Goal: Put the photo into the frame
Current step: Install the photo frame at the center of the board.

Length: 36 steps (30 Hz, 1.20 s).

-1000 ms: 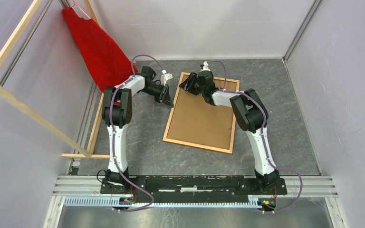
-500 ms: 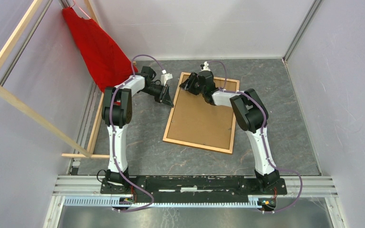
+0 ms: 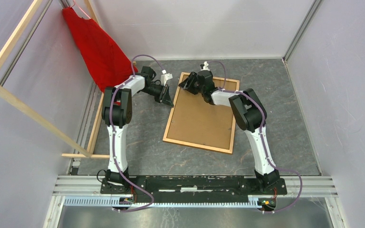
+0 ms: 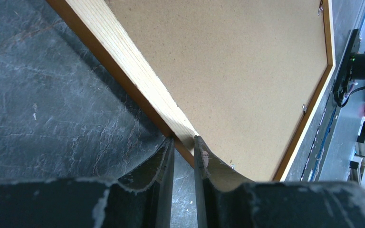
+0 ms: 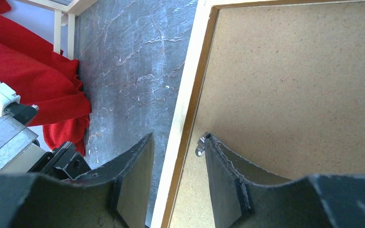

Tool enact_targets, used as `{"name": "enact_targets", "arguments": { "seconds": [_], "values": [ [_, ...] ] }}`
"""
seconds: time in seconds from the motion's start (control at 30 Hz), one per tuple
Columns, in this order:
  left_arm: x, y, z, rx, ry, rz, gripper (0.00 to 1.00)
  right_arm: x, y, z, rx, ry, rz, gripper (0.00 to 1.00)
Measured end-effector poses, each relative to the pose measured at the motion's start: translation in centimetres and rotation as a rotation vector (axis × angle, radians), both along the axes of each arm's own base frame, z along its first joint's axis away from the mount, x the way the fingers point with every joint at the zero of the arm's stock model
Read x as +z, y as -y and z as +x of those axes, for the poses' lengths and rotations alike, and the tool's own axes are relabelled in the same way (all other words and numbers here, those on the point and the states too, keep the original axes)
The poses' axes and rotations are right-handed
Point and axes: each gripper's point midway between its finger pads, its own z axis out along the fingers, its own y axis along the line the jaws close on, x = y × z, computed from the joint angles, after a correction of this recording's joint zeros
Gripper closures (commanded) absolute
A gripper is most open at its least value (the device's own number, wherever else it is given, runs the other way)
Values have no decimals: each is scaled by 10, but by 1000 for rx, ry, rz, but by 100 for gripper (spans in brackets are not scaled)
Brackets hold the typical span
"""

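**Position.** The frame (image 3: 197, 145) lies back-up at the centre of the tabletop (image 3: 285, 118), with its brown backing board (image 3: 202, 116) uppermost. The photo shows in no view; whether it sits under the board cannot be told.

**Right claw** (image 5: 177, 138): released, jaws about half spread. It stands at the frame's 11 o'clock corner and straddles the pale side rail. Its inner finger is just beside a small metal retaining tab (image 5: 200, 145) and grasps nothing.

**Left claw** (image 4: 184, 145): at the frame's 10 o'clock edge, jaws drawn to a narrow gap over the rail. Whether it pinches the rail or only rests against it cannot be told.

**Assessment.** The step in hand appears to be working the retaining tab.

- The right inner finger should push the tab sideways along the board, low and flat, not downward.
- The left claw should brace the rail so that the frame does not slide toward 3 o'clock.

**Risk.** The finger may skip off the tab and score the board.
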Motion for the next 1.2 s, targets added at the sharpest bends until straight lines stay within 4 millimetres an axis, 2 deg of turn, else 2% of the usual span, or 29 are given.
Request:
{"name": "enact_targets", "arguments": {
  "seconds": [0.73, 1.2],
  "values": [
    [0, 0, 0, 0, 1, -7, 74, 1, -16, 4, 17, -11, 55, 51],
    [-2, -1, 0, 1, 3, -11, 74, -1, 9, 15, 34, 4, 25, 51]
  ]
}}
